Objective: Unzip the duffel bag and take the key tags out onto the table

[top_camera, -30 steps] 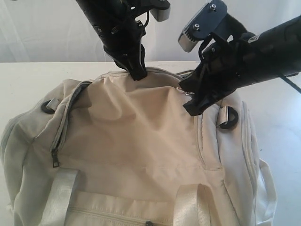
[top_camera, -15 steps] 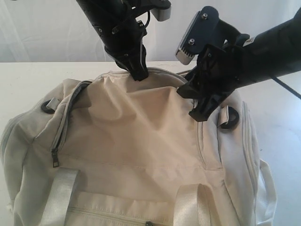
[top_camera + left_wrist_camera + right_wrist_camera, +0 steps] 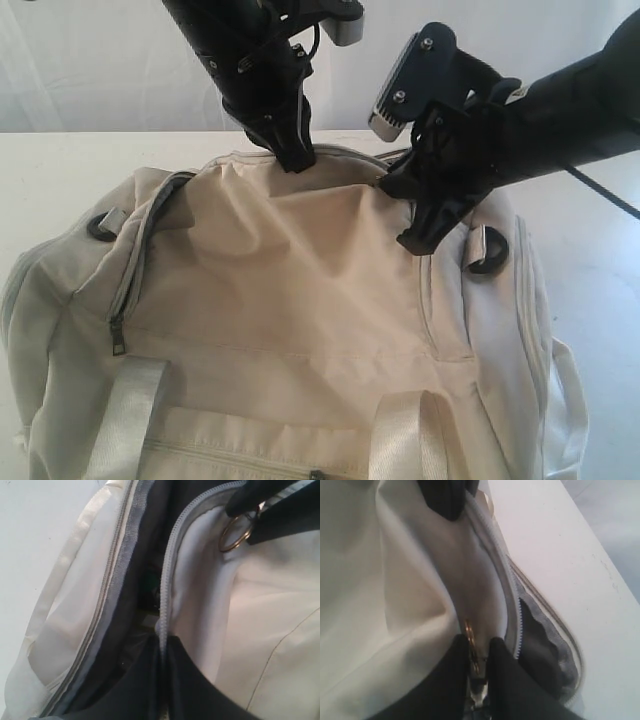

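Note:
The cream duffel bag [image 3: 300,300] fills the near table [image 3: 50,170]. At its far top edge my left gripper [image 3: 296,158] is shut on the grey zipper tape [image 3: 165,595] beside the part-open mouth, where dark lining [image 3: 135,615] shows. My right gripper [image 3: 413,240] is at the bag's upper right, shut on the zipper's gold pull ring [image 3: 469,630], which also shows in the left wrist view as the ring [image 3: 221,537]. A dim green bit [image 3: 149,580] lies inside; the key tags cannot be made out.
Black D-rings [image 3: 100,225] [image 3: 487,250] sit at both bag ends. White webbing handles [image 3: 125,410] [image 3: 405,435] and a closed front pocket zipper [image 3: 230,460] lie near me. A side zipper slider [image 3: 119,345] hangs at left. The white curtain [image 3: 100,60] stands behind.
The right arm's wrist has swung a little to the left and tilted, its fingertips staying at the bag's upper right. The left gripper and the bag have not visibly moved.

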Available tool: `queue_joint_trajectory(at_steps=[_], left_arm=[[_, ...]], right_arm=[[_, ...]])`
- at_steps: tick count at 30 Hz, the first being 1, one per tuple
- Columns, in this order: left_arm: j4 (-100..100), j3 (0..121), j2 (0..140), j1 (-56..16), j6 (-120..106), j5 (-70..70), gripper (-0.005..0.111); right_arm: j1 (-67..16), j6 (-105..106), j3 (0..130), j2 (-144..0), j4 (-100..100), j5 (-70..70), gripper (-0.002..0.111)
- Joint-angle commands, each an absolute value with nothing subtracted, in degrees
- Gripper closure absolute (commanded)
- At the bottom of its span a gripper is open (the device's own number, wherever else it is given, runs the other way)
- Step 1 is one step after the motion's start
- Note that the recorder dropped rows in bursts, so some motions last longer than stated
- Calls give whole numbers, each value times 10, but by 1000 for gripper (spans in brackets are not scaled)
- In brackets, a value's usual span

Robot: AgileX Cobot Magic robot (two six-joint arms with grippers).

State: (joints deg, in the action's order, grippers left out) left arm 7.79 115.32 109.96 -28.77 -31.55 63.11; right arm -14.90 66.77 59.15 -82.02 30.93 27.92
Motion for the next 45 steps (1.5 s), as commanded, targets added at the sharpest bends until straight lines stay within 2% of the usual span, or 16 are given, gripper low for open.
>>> queue_joint_trajectory(at_steps=[1,10,21,45], left_arm=[[85,1155,1093,-286,-315,645,107],[80,1155,1094,-286,-264,600,107],[50,1155,1123,-286,-234,587,107],[4,1155,1127,-286,-203,581,107]], right_arm=[[-149,625,593,-770,310,277,108],[-149,461,592,-681,237,430,108],[-149,450,553,-653,258,547,108],[-149,407,436,-527,289,657,108]])
